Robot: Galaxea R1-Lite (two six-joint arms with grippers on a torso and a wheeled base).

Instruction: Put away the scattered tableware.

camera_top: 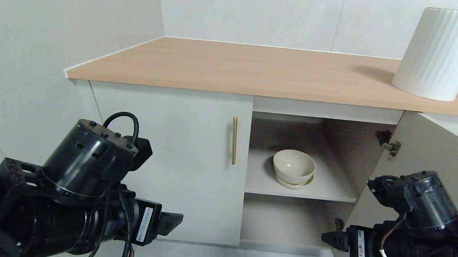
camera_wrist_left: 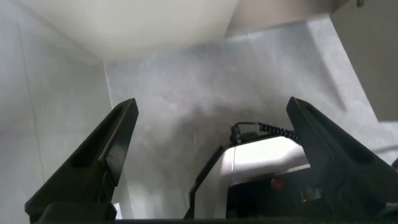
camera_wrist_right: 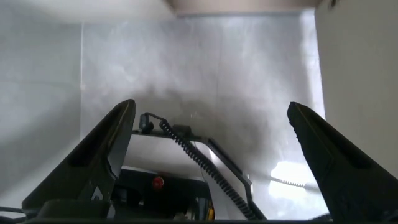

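- Cream bowl stacked on a saucer, mid upper cabinet shelf.
- Probably light, stiff, glazed-slick, breakable; best pinched across the rim.
- Left gripper and right gripper: jaws spread wide, empty.

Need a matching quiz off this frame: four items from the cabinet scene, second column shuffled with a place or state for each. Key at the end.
1. bowl
2. ribbed white container
3. gold handle
4. right cabinet door

A. swung open
B. standing on the countertop
C. on the closed left door
D. on a plate on the cabinet shelf

Pairs: 1-D, 2-B, 3-C, 4-A
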